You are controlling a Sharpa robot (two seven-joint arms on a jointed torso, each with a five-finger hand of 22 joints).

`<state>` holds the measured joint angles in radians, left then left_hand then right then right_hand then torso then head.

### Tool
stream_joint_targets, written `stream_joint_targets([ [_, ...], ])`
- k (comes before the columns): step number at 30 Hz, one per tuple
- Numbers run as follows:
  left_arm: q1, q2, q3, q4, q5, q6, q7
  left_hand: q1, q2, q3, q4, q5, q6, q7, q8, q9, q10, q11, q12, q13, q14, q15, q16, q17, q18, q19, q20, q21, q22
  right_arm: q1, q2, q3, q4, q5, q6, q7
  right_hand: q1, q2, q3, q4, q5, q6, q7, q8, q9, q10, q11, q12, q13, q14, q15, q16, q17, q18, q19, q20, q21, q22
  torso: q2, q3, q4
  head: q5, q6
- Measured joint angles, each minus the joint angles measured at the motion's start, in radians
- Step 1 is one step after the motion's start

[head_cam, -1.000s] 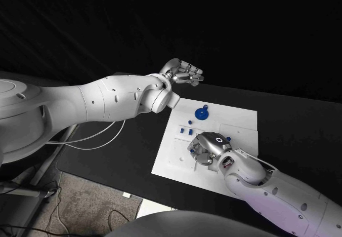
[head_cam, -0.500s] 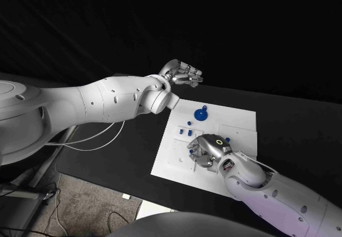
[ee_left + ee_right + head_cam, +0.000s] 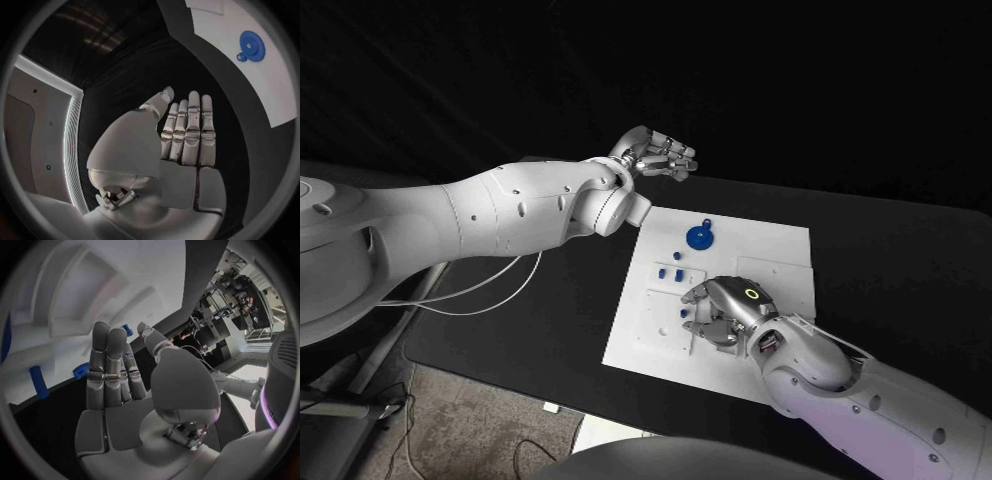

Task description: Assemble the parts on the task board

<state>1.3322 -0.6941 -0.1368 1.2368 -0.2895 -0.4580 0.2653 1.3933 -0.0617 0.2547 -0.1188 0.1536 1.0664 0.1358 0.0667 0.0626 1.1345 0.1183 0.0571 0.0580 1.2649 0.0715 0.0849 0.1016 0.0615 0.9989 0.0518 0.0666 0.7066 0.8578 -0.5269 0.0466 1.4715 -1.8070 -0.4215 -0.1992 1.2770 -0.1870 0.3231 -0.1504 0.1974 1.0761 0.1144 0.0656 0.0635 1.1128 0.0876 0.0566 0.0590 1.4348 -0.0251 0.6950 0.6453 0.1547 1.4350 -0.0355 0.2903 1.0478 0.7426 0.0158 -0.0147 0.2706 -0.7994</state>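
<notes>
The white task board (image 3: 776, 250) lies in the middle of the black table. A blue gear (image 3: 700, 238) sits near its far edge and shows too in the left wrist view (image 3: 251, 46). Small blue parts (image 3: 669, 271) stand at the board's left side, and another small blue part (image 3: 687, 311) lies by my right hand (image 3: 723, 312). That hand hovers low over the board's middle, its fingers (image 3: 112, 365) straight and holding nothing, with blue parts (image 3: 39, 382) just beyond them. My left hand (image 3: 656, 155) hangs above the table past the board's far left corner, its fingers (image 3: 187, 130) straight and empty.
Black table (image 3: 891, 260) surrounds the board on all sides. My left arm (image 3: 516, 215) reaches over the table's left part. Grey floor with cables (image 3: 401, 400) lies off the near left edge.
The whole picture has shifted a little. My right hand has stayed at about the same height over the board's middle. The left hand has hardly moved.
</notes>
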Motion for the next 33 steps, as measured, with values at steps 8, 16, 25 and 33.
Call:
stream_joint_targets([
  [8, 0.000, -0.002, 0.000, -0.009, 0.000, 0.000, -0.001, 0.000, 0.000, 0.000, 0.000, 0.000, 0.000, 0.000, 0.000, 0.000, 0.000, 0.000, 0.000, 0.000, 0.000, 0.000, 0.000, 0.000, 0.000, 0.000, 0.000, 0.000, 0.000, 0.019, -0.086, 0.068, 0.101, 0.022, -0.004, -0.011, 0.000, 0.000, 0.037, 0.003, -0.005, 0.000, 0.000, 0.000, 0.000, 0.026, -0.004, 0.000, 0.000, 0.000, 0.000, 0.009, -0.002, -0.001, 0.000, 0.000, 0.000, 0.005, -0.003, -0.0004, -0.0037, -0.024, 0.012],
  [16, 0.000, -0.004, -0.001, -0.018, 0.000, 0.001, -0.002, 0.000, 0.000, 0.000, 0.000, 0.000, 0.000, 0.000, 0.000, 0.000, 0.000, 0.000, 0.000, 0.000, 0.000, 0.000, 0.000, 0.000, 0.000, 0.000, 0.000, 0.000, 0.000, 0.054, -0.174, 0.147, 0.161, 0.050, 0.035, -0.021, -0.011, -0.011, 0.126, -0.012, 0.004, 0.004, -0.004, 0.000, 0.000, 0.051, -0.007, 0.000, 0.000, 0.000, 0.000, 0.029, 0.010, -0.002, -0.004, -0.004, 0.015, 0.041, -0.007, 0.0012, -0.0137, -0.050, 0.021],
  [25, 0.000, -0.004, -0.001, -0.022, 0.000, 0.002, -0.002, 0.005, 0.005, 0.000, 0.000, 0.000, 0.000, 0.000, 0.000, 0.000, -0.004, 0.004, 0.000, 0.000, 0.000, 0.000, 0.000, 0.000, 0.000, 0.000, 0.000, 0.000, -0.004, 0.090, -0.235, 0.172, 0.135, 0.074, 0.159, -0.037, -0.013, -0.013, 0.045, 0.009, -0.020, -0.020, -0.011, 0.000, 0.000, 0.039, -0.007, 0.000, 0.000, 0.000, 0.000, 0.051, 0.020, -0.003, 0.000, -0.008, 0.023, 0.063, -0.010, 0.0030, -0.0195, -0.070, 0.026],
  [33, 0.000, -0.006, -0.002, -0.021, 0.000, 0.004, -0.002, 0.005, 0.005, 0.000, 0.000, 0.000, 0.000, 0.000, 0.000, 0.000, -0.004, 0.003, 0.000, 0.000, 0.000, 0.000, 0.000, 0.000, 0.000, 0.000, 0.000, 0.000, -0.004, 0.095, -0.225, 0.173, 0.083, 0.059, 0.233, -0.054, 0.008, -0.005, 0.010, 0.021, -0.050, -0.039, -0.018, 0.000, 0.000, 0.022, -0.004, 0.000, 0.000, -0.006, 0.006, 0.051, 0.012, -0.009, 0.000, -0.007, 0.011, 0.061, -0.009, 0.0025, -0.0195, -0.079, 0.028],
])
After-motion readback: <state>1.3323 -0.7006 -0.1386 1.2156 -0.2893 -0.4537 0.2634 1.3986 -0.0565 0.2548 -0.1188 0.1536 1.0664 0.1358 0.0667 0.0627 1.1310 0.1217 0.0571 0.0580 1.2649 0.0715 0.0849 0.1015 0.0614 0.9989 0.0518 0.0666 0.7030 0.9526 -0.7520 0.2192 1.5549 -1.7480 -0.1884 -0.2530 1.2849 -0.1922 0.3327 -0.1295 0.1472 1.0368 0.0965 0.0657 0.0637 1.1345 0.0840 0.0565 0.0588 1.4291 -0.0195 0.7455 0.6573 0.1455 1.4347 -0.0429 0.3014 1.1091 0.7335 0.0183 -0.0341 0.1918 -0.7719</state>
